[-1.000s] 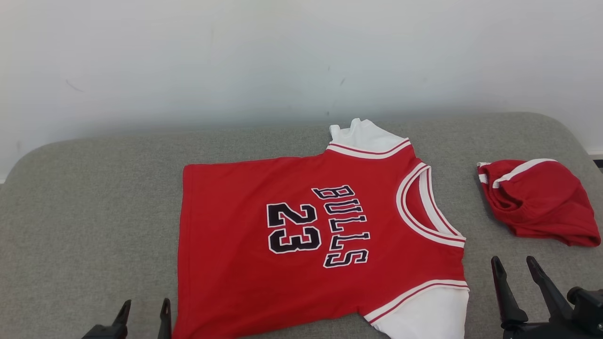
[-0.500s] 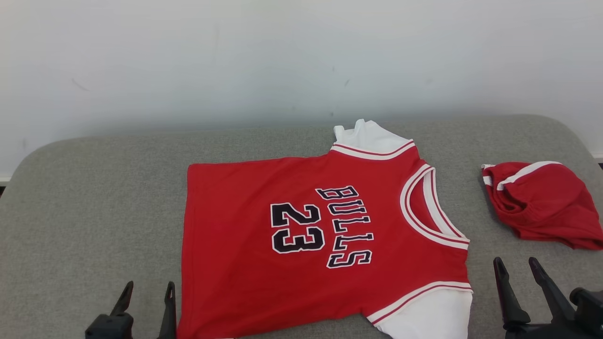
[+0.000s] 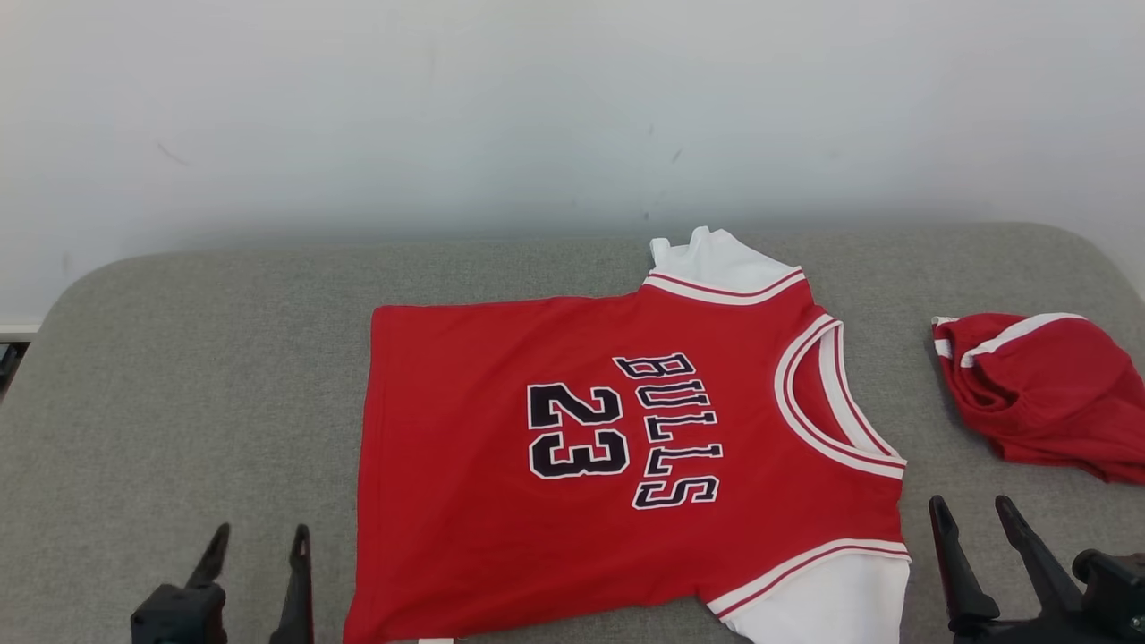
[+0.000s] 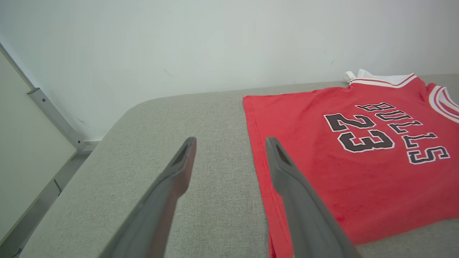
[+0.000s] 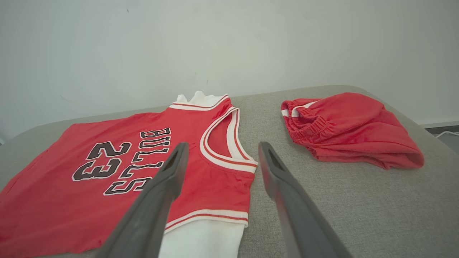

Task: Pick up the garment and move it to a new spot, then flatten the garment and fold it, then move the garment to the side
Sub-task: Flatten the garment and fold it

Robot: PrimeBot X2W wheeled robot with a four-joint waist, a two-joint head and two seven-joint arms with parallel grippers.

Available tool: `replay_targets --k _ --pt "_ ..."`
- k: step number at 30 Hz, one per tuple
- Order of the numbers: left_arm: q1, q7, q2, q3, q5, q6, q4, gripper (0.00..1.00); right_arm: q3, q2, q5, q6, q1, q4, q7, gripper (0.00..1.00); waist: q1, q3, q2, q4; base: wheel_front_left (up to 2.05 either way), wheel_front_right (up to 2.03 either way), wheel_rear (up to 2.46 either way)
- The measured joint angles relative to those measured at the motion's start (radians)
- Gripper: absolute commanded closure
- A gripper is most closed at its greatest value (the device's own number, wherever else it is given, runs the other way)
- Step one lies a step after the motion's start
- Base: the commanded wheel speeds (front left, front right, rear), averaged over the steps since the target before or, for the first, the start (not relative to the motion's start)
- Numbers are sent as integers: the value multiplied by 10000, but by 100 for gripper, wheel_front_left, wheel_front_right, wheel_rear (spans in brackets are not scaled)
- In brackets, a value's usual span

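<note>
The garment is a red jersey [image 3: 465,501] with "BULLS 23" in black and white sleeves. It lies flat on the grey cushion [image 3: 179,376], neck to the right and hem to the left. My left gripper [image 3: 261,532] is open and empty just left of the hem's near corner. In the left wrist view the jersey [image 4: 358,179] lies right of the left gripper [image 4: 231,140], whose right finger overlaps the hem edge. My right gripper [image 3: 969,503] is open and empty right of the near sleeve. In the right wrist view the right gripper [image 5: 223,145] stands over the jersey's [image 5: 53,186] neck side.
A crumpled pair of red shorts [image 3: 1047,402] with white trim lies at the right end of the cushion, also in the right wrist view as shorts [image 5: 351,125]. A pale wall [image 3: 537,107] stands right behind the cushion. Bare cushion stretches left of the jersey.
The head camera has turned a little, so everything sits further right. My left gripper has risen further into view and drawn slightly away from the hem. The jersey lies as before.
</note>
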Motion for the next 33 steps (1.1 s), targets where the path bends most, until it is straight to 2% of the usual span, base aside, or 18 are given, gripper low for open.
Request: replay_targets --k 4,7,10,13,19,28,29,30,31,32,33 --pt "66 581 -77 -293 -909 -767 244 0 132 -105 226 0 58 180 686 0 0 7 0 27 0 0 0" --pt "236 880 -104 -453 -1066 -1028 314 0 203 -144 380 0 95 301 1066 0 0 33 0 30 0 0 0" --pt "301 1605 15 -594 -1613 -1563 905 0 602 -288 596 71 295 395 2056 0 0 181 0 16 0 0 0" --pt "235 2111 35 -644 -1916 -1824 1260 0 765 -359 798 109 330 401 2698 0 0 341 0 2 0 0 0" --pt "-622 2830 61 -637 -2157 -1927 1825 0 993 -577 1174 136 400 663 3985 0 0 775 0 2 0 0 0" --pt "-1300 3705 -88 -736 -2558 -2013 3083 0 1407 -420 1338 169 -49 1024 4939 0 0 1175 0 14 0 0 0" --pt "-1317 3754 -98 -727 -2598 -2013 3206 0 1434 -420 1354 178 -110 1058 5026 14 1 1192 0 13 0 0 0" --pt "-1364 3804 -115 -713 -2696 -2023 3313 0 1476 -408 1383 178 -180 1101 5114 56 0 1204 0 13 0 0 0" --pt "-1445 3837 -128 -713 -2750 -2023 3400 16 1488 -407 1396 180 -206 1118 5170 100 0 1211 0 13 0 0 0" --pt "-1504 3841 -128 -715 -2748 -2023 3450 16 1511 -424 1396 186 -218 1129 5191 100 0 1215 0 12 0 0 0" --pt "-1544 3883 -125 -717 -2748 -2025 3503 59 1524 -424 1396 209 -241 1166 5200 100 0 1217 0 11 0 0 0"
